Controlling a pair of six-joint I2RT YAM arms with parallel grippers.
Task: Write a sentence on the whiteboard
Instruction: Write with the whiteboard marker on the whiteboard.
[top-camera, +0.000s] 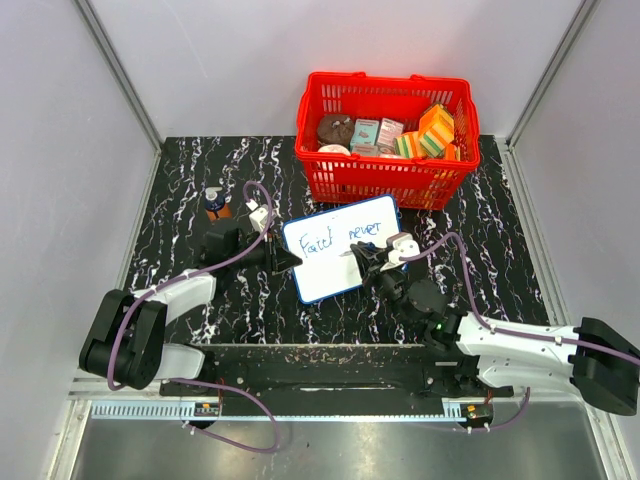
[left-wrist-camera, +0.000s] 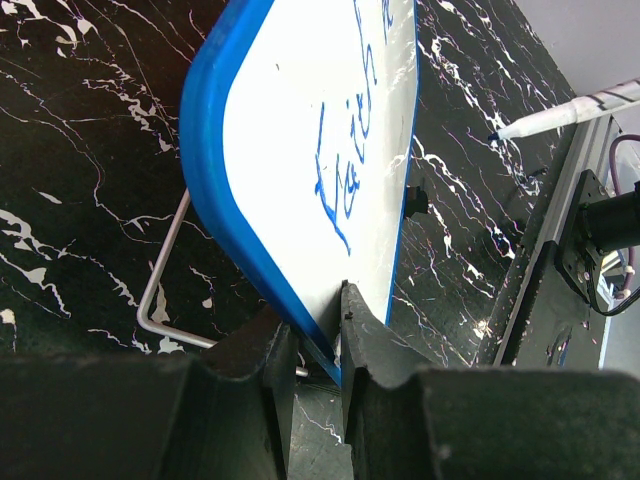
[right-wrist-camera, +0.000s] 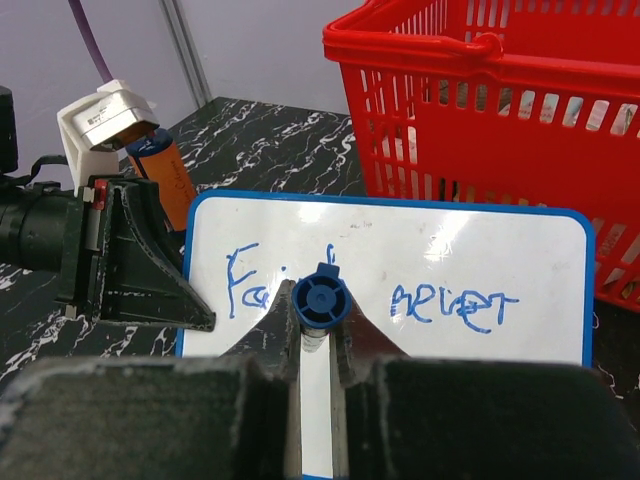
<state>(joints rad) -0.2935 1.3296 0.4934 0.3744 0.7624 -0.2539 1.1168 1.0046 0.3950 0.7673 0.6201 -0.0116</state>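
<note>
The whiteboard (top-camera: 340, 247), white with a blue frame, stands tilted on its wire stand (left-wrist-camera: 160, 290) in the middle of the table. Blue words "Faith never" (top-camera: 345, 236) run along its top line. My left gripper (top-camera: 283, 259) is shut on the board's left edge (left-wrist-camera: 300, 330). My right gripper (top-camera: 365, 262) is shut on a blue-capped marker (right-wrist-camera: 320, 300), held in front of the board's lower middle. In the right wrist view the marker hides part of "Faith"; "never" (right-wrist-camera: 455, 305) shows clearly. The marker's tip (left-wrist-camera: 505, 131) shows in the left wrist view, off the board.
A red basket (top-camera: 388, 135) with sponges and packets stands behind the board. A small orange bottle (top-camera: 215, 204) stands at the back left, also in the right wrist view (right-wrist-camera: 165, 175). The table is black marble; a metal rail (top-camera: 330, 375) runs along its near edge.
</note>
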